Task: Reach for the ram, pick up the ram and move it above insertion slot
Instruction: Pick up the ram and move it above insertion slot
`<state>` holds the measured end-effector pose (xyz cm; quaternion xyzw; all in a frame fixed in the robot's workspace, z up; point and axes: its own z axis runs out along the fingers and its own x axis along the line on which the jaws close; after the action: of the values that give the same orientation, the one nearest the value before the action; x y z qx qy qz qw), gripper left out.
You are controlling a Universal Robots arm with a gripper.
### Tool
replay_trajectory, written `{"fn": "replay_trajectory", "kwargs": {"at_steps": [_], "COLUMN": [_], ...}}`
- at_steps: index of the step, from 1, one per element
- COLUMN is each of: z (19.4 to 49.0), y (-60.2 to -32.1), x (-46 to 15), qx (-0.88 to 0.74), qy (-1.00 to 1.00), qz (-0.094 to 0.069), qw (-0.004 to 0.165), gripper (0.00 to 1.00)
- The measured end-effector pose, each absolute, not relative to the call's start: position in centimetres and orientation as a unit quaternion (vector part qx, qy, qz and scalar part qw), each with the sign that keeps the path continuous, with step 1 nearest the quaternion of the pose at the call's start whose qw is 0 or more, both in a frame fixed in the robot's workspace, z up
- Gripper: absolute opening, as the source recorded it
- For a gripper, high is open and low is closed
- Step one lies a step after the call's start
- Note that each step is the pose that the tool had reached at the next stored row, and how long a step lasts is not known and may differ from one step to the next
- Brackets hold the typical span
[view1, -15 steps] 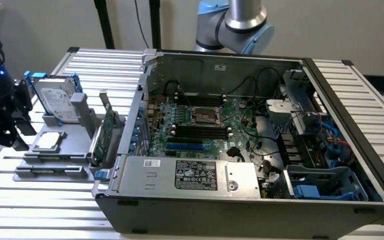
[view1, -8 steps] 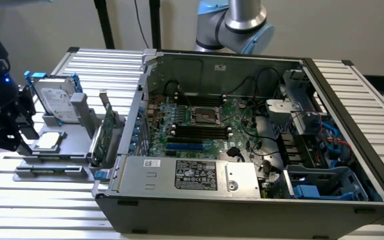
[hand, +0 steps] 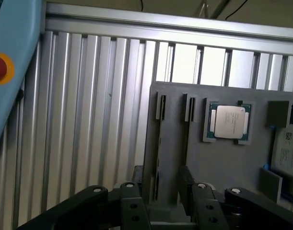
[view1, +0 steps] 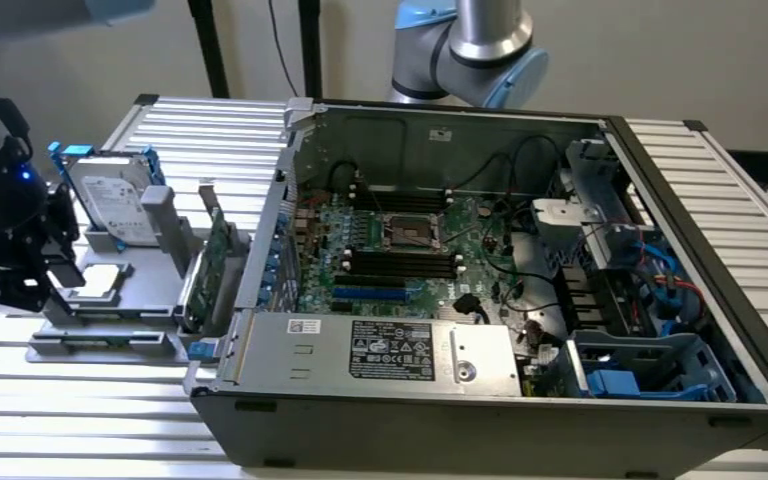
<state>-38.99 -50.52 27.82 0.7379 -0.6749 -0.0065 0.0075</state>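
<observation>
Jaws of the gripper (hand: 164, 186) stand wide over one gray holder (hand: 223, 165) bearing one processor (hand: 228, 122).

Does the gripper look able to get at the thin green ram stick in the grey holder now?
Probably yes: the black gripper is open at the grey holder, fingers above the thin ram stick, with nothing between.

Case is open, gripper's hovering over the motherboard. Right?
Not quite. The case is open, but the gripper is at the gray holder outside the case, on the exterior view's left, not over the motherboard. The exterior view shows this.
</observation>
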Motion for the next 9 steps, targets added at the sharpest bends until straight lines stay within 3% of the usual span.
{"fn": "replay_trajectory", "kwargs": {"at_steps": [9], "z": [26.2], "y": [-50.4], "x": [-39.0], "qx": [0.734], "qy": [-0.679], "qz": [-0.006], "qw": [0.007], "gripper": [0.42]}}
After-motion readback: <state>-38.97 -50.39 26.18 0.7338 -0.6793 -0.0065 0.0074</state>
